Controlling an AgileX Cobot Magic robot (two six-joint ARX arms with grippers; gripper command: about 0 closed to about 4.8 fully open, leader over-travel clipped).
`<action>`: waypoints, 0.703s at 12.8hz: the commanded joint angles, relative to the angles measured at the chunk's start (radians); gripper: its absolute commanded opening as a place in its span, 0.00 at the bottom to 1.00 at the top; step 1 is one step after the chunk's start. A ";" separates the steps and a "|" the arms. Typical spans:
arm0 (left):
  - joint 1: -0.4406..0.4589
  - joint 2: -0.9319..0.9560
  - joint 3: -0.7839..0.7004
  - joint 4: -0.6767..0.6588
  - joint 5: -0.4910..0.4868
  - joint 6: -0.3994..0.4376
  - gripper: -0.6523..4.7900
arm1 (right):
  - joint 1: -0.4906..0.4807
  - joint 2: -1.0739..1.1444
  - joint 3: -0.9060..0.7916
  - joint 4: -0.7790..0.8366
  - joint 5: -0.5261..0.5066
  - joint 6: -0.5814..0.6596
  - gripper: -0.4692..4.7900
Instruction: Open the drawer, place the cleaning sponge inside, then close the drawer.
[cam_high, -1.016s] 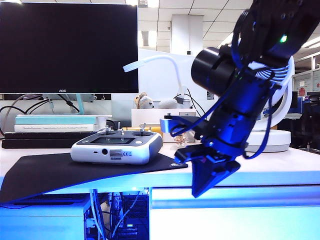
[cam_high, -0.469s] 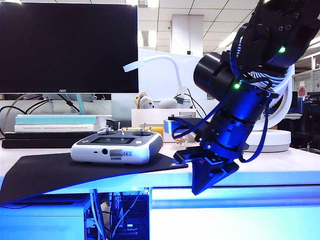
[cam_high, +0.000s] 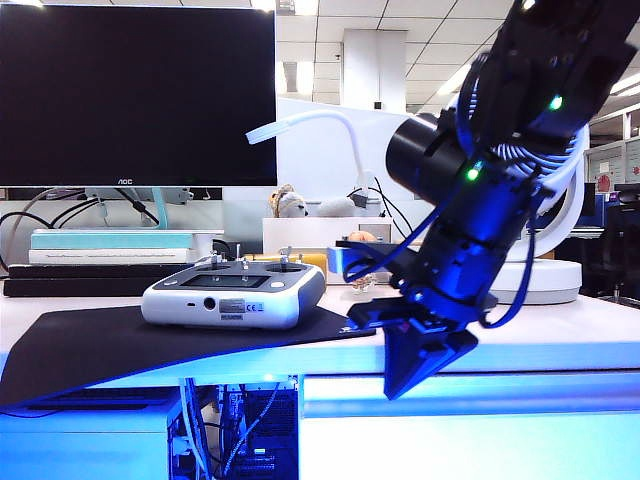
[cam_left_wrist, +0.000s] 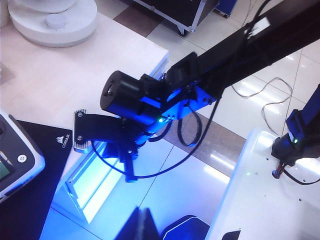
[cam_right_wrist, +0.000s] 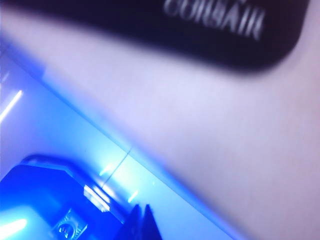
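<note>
Item: right gripper. Lower centre-right of the exterior view, jaws closed to a wedge with nothing between them, tip at the tabletop's front edge, just at the top of the drawer front. Probable reason for the pose: the panel has no handle, so a thin closed tip suits working into the seam above it (a judgement, not a thing seen). The right wrist view, blurred, shows the dark fingertips at its lower edge, close over the blue-lit edge.

Item: left gripper. Lower centre of the left wrist view, almost closed, held high and well apart from the tabletop, looking down on the right arm; apparently parked to keep clear.

Item: drawer. Lower right of the exterior view, wide white front washed blue, shut.

Item: cleaning sponge. Not identifiable in any view; an orange rounded thing behind the arm is not it.

Item: grey remote controller. Centre-left, resting on a black Corsair mouse mat.

Item: monitor. Upper left, dark.

Status: opening step, drawer not yet drawn out.
</note>
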 joint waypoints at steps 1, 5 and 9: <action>0.000 -0.003 0.002 0.002 0.003 0.006 0.11 | 0.001 0.058 0.027 0.035 -0.001 0.007 0.08; 0.000 -0.003 0.002 0.002 0.003 0.006 0.11 | -0.001 0.072 0.044 0.114 0.063 0.006 0.08; 0.000 -0.003 0.002 0.000 0.004 0.006 0.11 | -0.001 0.032 0.045 0.059 0.053 0.022 0.08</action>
